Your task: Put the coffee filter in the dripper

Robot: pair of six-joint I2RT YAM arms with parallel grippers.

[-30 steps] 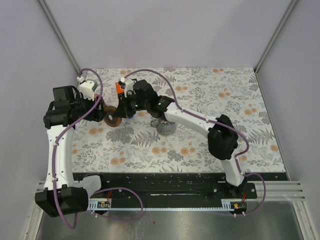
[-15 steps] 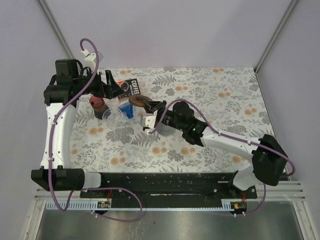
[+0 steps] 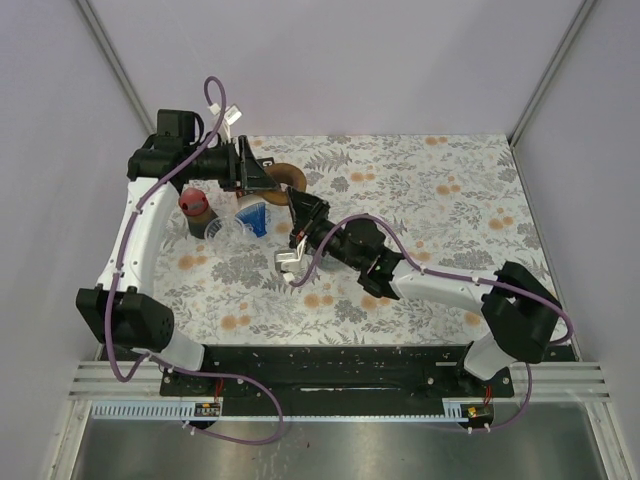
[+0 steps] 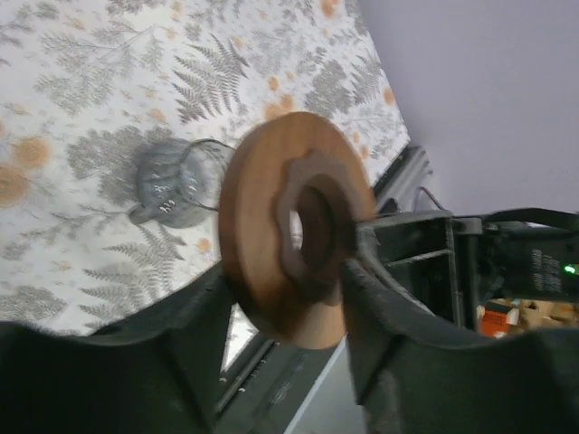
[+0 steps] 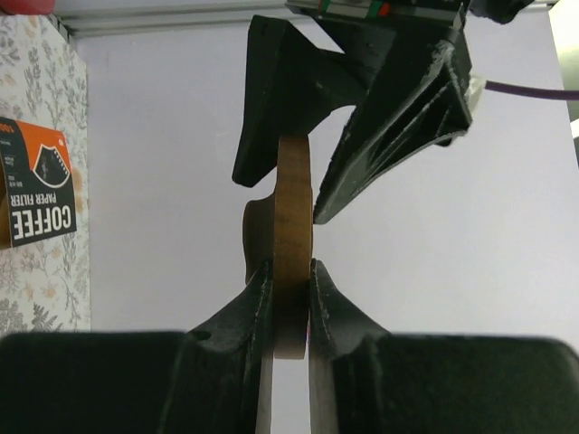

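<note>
While the tabletop carries the rest, the task sits in a side step: left claw closes on the wooden ring and right claw clenches it, aloft toward 11 o'clock. The coffee filter box lies at 9 o'clock in the right wrist view; the glass dripper seems empty. Next, I judge, one claw must let go and fetch a filter. Half a second ago only the right claw held the ring; the left stood apart.

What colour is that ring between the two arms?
The ring is brown, like wood; the left wrist view shows it best.
</note>
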